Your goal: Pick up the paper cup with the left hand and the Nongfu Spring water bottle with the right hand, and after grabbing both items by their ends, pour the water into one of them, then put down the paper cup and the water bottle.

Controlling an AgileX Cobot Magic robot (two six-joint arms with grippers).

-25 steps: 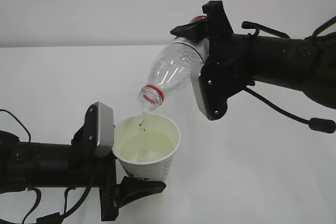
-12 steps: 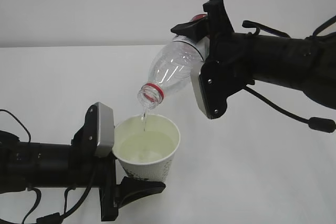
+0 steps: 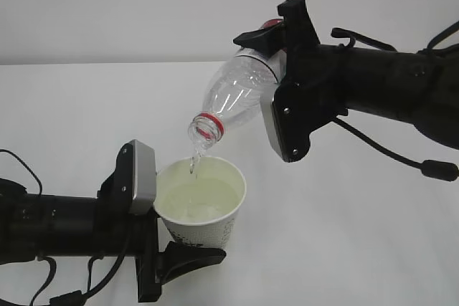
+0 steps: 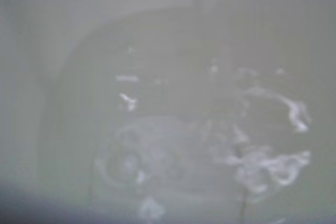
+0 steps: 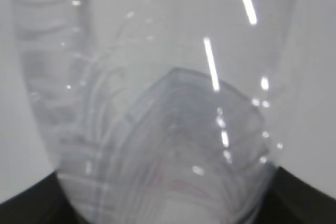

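The exterior view is the only one that makes sense of the whole setup. The right hand [image 3: 276,69] has the Nongfu Spring water bottle [image 3: 233,98] clamped at its base end, jaws spread wide around the body, held up above the white worktop [image 3: 344,234]. The bottle's long axis runs on a slant, base up to the right, open red-ringed neck pointing down-left, right over the paper cup [image 3: 201,206]. A thin stream of water [image 3: 193,165] drops from the mouth into the cup, which already has a pale pool inside.

The left hand [image 3: 168,238] grips the cup low on its side, jaws wide around it, cup upright with its mouth facing up, just below the bottle neck.

The left wrist view is basically grey blur with some bright rippled highlights, so I can't tell much there. The right wrist view is all clear ribbed bottle [image 5: 157,129] up close, with black jaw bits at the bottom corners.
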